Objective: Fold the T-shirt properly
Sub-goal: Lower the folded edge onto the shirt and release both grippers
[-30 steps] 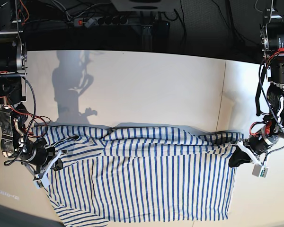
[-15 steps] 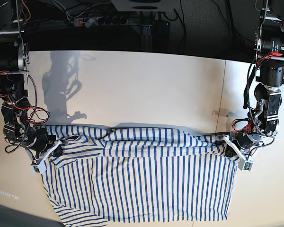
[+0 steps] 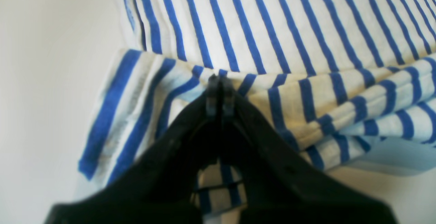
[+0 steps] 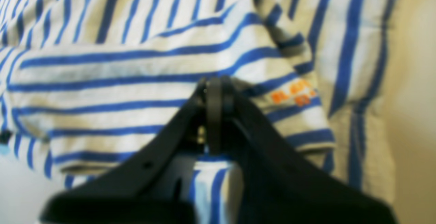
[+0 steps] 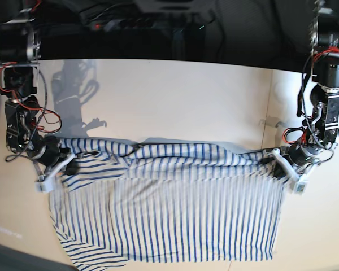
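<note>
The cream-white, blue-striped T-shirt (image 5: 169, 214) lies spread on the table, its far edge bunched into folds. My left gripper (image 3: 219, 81) is shut on a folded edge of the T-shirt (image 3: 306, 101) at the right side of the base view (image 5: 274, 161). My right gripper (image 4: 214, 88) is shut on a striped fold of the T-shirt (image 4: 136, 91) with small orange print (image 4: 294, 96), at the left side of the base view (image 5: 68, 164). The neckline label shows as the orange print.
The pale table (image 5: 175, 101) stretches behind the shirt, with a seam (image 5: 266, 107) running down its right part. Dark cables and equipment (image 5: 147, 28) lie beyond the far edge. Both arms (image 5: 322, 101) hang at the table's sides.
Both grippers have moved toward the far side of the table, pulling the shirt's upper edge with them. The fabric below blurs with motion.
</note>
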`<state>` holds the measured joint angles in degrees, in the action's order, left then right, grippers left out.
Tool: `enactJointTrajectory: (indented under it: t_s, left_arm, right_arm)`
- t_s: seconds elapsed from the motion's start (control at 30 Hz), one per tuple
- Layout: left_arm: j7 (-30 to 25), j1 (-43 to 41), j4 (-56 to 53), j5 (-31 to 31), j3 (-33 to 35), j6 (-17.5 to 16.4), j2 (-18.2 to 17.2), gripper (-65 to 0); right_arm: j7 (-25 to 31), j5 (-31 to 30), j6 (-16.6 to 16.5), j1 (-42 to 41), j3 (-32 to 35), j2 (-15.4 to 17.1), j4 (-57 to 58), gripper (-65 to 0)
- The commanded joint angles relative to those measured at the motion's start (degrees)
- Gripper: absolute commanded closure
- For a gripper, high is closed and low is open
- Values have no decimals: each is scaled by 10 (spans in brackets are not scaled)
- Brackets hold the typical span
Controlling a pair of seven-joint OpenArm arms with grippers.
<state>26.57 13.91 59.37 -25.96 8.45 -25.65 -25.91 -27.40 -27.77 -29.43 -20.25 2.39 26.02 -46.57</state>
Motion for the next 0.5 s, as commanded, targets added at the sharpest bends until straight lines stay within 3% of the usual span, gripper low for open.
enactJointTrajectory:
  t_s: [0.0,0.13,0.27,0.47]
  left_arm:
    - [33,-17,22,11,1,-17,-8,0]
    - [33,-94,119,9,0,-16,-25,0]
    - [33,-165,200,7,-32,-16,-28,0]
    - [35,-242,273,0,-86,-17,-28,0]
  right_arm:
    - [-56,27,-21,27,-10,6,-15,0]
    - [-81,22,-21,104,-74,6,-100,0]
    - [-107,-22,-23,179,-132,6,-180,0]
    - [-123,-48,-23,271,-170,7,-275,0]
